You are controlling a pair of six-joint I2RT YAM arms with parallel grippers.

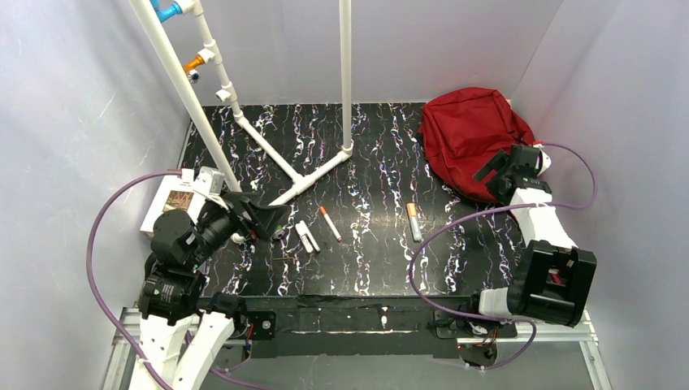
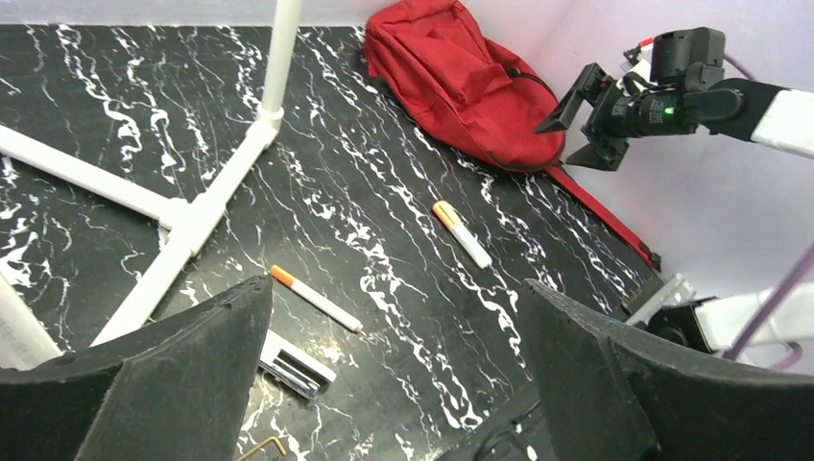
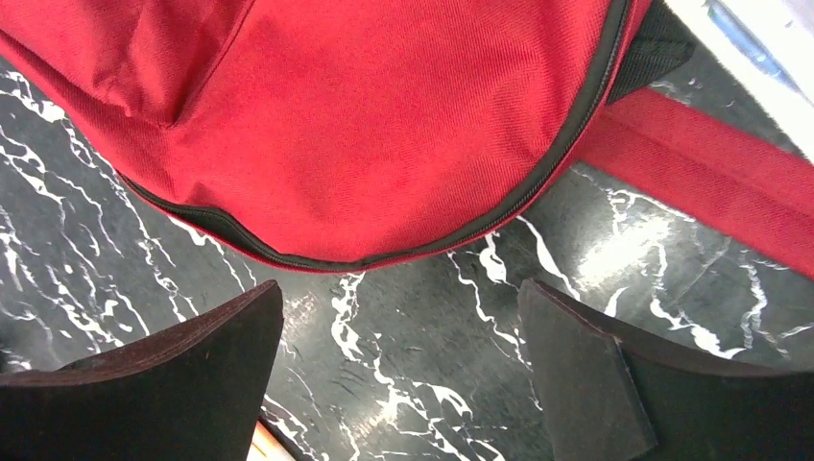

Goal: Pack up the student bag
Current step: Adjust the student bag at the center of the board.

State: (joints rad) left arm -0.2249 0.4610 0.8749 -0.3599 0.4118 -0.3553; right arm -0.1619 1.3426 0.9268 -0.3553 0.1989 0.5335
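Pale walls [image 1: 65,122], black marbled tabletop [image 1: 374,162]

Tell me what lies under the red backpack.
Only the black marbled table shows around the backpack, and a red strap emerges at its edge. Anything beneath is covered by fabric.

The worktop [image 1: 366,162] is black with white marble veins. On it lie the student bag [image 1: 467,134] in the far right corner, the foot of a white pipe frame [image 1: 313,175], a thin orange-tipped pen [image 1: 330,223], a thicker orange-capped marker [image 1: 413,221], and a small white object [image 1: 306,237] just beside the pen.
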